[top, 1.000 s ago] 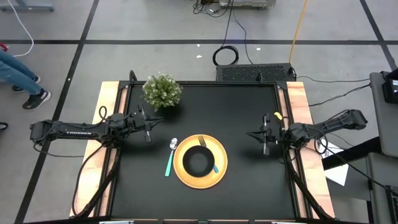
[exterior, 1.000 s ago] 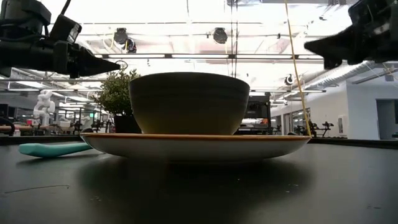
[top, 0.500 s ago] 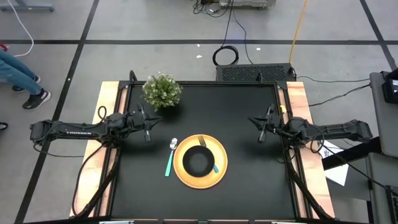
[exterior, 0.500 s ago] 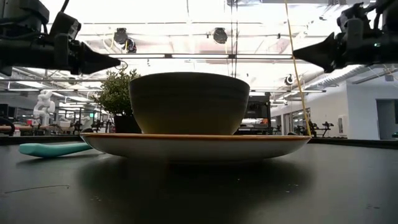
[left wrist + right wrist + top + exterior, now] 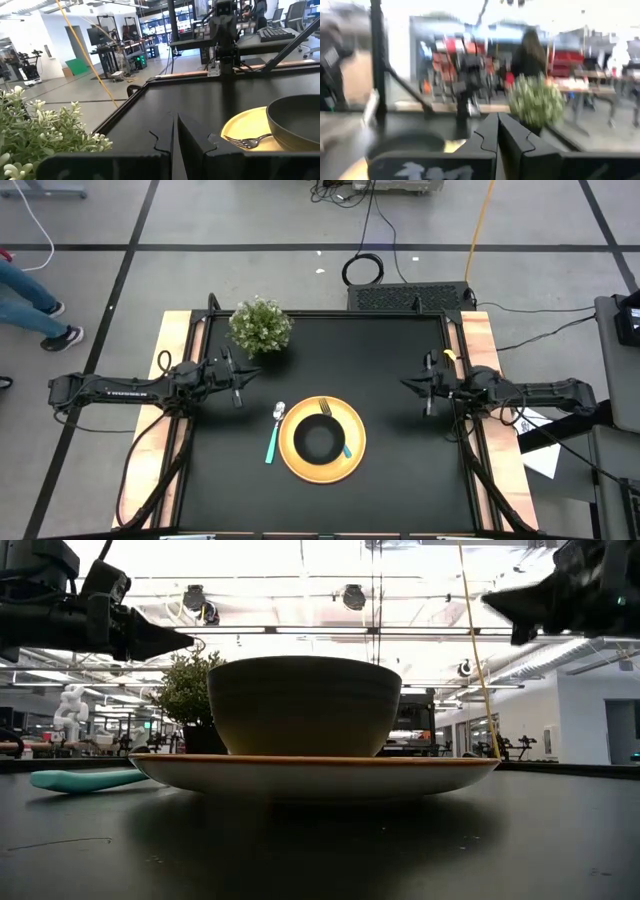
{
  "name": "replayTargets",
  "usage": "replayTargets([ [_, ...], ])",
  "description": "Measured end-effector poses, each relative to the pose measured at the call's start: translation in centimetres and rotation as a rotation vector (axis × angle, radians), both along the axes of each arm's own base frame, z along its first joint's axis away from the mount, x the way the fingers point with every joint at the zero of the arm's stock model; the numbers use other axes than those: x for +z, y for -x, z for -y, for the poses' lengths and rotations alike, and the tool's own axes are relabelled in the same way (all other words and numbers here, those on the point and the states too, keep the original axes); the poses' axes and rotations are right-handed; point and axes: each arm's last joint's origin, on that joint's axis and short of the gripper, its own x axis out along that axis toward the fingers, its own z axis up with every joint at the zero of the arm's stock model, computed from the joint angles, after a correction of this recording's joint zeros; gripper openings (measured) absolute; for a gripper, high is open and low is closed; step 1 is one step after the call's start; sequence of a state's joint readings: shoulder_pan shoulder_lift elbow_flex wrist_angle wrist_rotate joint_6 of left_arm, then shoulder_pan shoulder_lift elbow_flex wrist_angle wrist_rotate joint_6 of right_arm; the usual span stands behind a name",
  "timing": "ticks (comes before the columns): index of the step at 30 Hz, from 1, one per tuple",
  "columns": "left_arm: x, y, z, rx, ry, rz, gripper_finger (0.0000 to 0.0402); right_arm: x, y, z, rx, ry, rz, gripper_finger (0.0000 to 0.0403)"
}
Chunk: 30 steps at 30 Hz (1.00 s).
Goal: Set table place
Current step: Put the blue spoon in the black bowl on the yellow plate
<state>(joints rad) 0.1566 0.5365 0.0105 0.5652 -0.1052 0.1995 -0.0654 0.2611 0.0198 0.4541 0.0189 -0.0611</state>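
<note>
Near the front middle of the table [image 5: 400, 470]: yellow plate [image 5: 322, 463]
Bowl: black bowl [image 5: 320, 439] sits on the plate
Fork: fork [image 5: 335, 429] lies on the plate, touching the bowl's right side, teal handle toward the front
Spoon: spoon [image 5: 274, 434] lies on the tabletop just left of the plate
Plant: bushy potted plant [image 5: 260, 326] at the back left corner
Left gripper: left gripper [image 5: 254, 375] hangs in the air near the plant, fingers clenched, holding nothing
Right gripper: right gripper [image 5: 407, 385] hangs over the table's right side, well apart from the plate, clenched and empty
Person: legs and shoes [image 5: 40, 305] on the floor beyond the left edge

black table [image 5: 400, 460], plate [image 5: 296, 459], spoon [image 5: 273, 438], plant [image 5: 260, 326]
</note>
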Motion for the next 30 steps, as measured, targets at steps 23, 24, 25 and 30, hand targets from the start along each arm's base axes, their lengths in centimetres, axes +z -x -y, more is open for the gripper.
replayTargets([
  [23,0.6,0.0,0.3,-0.078,0.038,0.072,0.0031,-0.3,0.2,-0.2,0.059,-0.046,-0.024,0.0],
  [24,0.9,0.0,0.4,-0.117,0.025,0.095,0.0031,-0.4,0.2,-0.2,0.058,-0.046,-0.032,0.0],
  [25,1.1,0.0,0.6,-0.152,0.014,0.118,0.0031,-0.4,0.2,-0.2,0.058,-0.047,-0.038,0.0],
  [30,2.2,-0.1,1.4,-0.21,0.021,0.189,0.0031,-0.5,0.2,-0.2,0.058,-0.047,-0.042,0.0],
])
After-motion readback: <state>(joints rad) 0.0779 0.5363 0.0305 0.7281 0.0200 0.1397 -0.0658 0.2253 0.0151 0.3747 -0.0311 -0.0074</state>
